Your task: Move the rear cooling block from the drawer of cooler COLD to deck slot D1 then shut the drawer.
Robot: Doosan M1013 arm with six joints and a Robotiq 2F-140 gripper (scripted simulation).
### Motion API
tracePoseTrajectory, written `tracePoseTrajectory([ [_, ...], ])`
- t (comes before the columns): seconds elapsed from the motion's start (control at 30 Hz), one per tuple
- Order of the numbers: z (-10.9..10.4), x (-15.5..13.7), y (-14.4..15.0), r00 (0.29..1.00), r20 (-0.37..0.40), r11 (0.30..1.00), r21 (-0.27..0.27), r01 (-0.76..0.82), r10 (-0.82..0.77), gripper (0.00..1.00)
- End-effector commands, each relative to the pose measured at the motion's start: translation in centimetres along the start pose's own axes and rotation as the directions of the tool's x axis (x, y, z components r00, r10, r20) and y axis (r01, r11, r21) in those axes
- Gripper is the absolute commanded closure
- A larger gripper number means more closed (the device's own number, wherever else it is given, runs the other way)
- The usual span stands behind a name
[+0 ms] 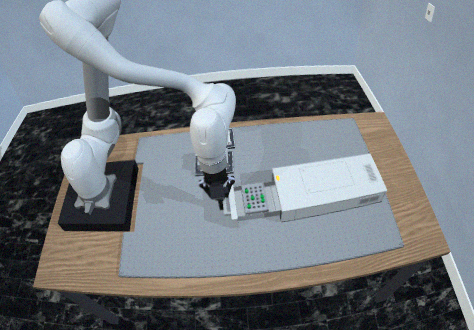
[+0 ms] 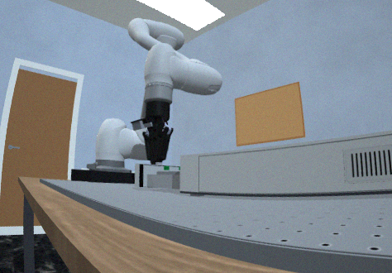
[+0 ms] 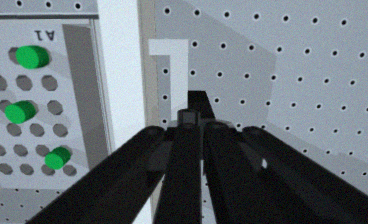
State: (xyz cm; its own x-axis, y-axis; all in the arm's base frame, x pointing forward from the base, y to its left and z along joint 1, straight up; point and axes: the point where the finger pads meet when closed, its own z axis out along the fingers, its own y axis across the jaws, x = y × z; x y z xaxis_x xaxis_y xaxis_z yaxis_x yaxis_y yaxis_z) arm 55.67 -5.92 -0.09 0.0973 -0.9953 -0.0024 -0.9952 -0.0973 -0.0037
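Observation:
The white cooler COLD [image 1: 330, 184] lies on the grey deck with its drawer [image 1: 252, 201] partly out. Its lamp [image 1: 277, 177] glows yellow. One cooling block [image 1: 256, 197] with green tubes sits flat in the drawer; the wrist view shows it [image 3: 30, 100] with three green tubes upright in their bores. My gripper [image 1: 220, 205] [image 3: 195, 105] is shut and empty, with its tips [image 3: 188, 117] just outside the drawer's white front panel [image 3: 122, 90], next to the white handle. The other block [image 1: 230, 146] stands on the deck behind my wrist, mostly hidden by the arm.
The arm's base [image 1: 97, 194] stands on a black plate at the left of the wooden table. The low side view shows my gripper [image 2: 156, 158] at the drawer end of the cooler [image 2: 289, 169]. The deck is perforated with holes.

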Motion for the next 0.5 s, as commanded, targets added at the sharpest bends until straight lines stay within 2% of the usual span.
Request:
tracePoseTrajectory([
  [0.0,-0.1,0.0,-0.3,1.000,0.000,1.000,0.001,0.000,0.000,0.90],
  [0.47,-0.1,0.0,-1.9,1.000,0.000,1.000,0.001,0.000,0.000,0.90],
])
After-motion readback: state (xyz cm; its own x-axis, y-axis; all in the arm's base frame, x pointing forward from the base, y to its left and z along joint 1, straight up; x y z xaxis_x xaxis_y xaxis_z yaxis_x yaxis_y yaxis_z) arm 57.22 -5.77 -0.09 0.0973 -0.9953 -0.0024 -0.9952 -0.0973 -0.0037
